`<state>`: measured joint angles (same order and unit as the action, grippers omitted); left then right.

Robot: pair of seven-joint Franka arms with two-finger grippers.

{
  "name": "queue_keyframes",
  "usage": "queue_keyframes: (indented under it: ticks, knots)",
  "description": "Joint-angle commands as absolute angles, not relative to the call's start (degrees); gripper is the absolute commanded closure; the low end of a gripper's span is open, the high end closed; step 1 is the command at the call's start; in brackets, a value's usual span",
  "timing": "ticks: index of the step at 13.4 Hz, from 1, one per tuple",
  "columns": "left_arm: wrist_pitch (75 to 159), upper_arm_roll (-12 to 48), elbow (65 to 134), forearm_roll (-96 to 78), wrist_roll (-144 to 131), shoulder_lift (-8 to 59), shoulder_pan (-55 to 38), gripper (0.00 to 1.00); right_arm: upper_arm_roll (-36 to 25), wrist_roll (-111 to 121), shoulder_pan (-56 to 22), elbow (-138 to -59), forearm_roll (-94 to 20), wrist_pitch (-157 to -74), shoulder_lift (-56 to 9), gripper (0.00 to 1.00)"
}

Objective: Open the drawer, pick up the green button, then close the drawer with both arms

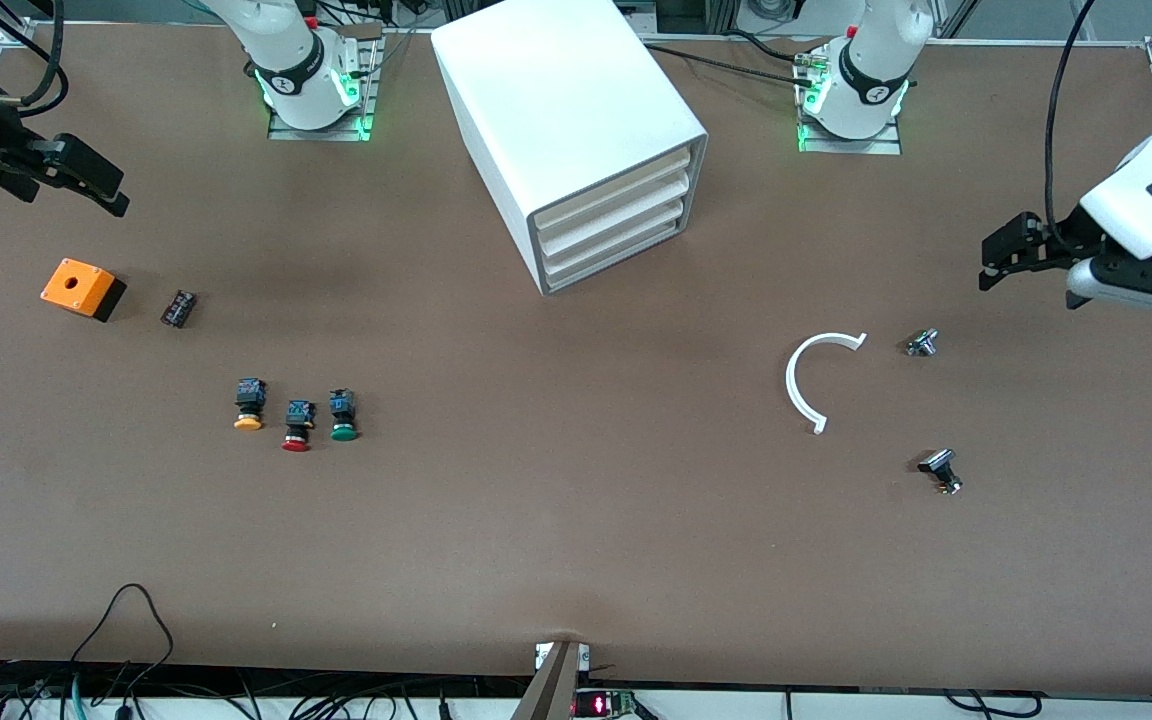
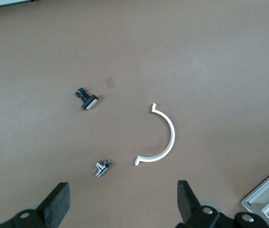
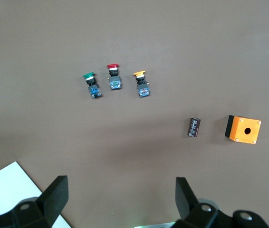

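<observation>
The white box cabinet [image 1: 576, 120] stands at the table's back middle. Its lowest drawer [image 1: 616, 258] is shut, flush with the two above. The green-capped button [image 1: 343, 416] lies on the table beside the red-capped [image 1: 297, 426] and yellow-capped [image 1: 249, 404] buttons, toward the right arm's end; it also shows in the right wrist view [image 3: 92, 84]. My right gripper [image 1: 86, 180] hangs open and empty above the table's edge at the right arm's end [image 3: 120, 199]. My left gripper [image 1: 1011, 250] hangs open and empty above the left arm's end [image 2: 122, 204].
An orange box [image 1: 82, 288] and a small black part [image 1: 178, 308] lie below the right gripper. A white curved handle [image 1: 849, 341], a small metal part [image 1: 922, 343] and a black-headed part [image 1: 939, 468] lie near the left gripper.
</observation>
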<state>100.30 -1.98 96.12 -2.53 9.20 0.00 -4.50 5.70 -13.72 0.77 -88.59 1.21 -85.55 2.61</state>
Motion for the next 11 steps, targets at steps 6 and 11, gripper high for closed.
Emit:
queue_keyframes:
  ticks: [6,11]
  knots:
    - [100.63,-2.37,93.25,-0.62,9.75,1.85,-5.36,0.01,5.98,-12.14,1.58,-89.56,0.18,-85.78,3.43,0.0]
    - [100.29,-2.37,93.16,-0.35,10.11,2.11,-5.36,0.01,5.89,-11.87,1.76,-88.95,0.09,-85.61,3.16,0.0]
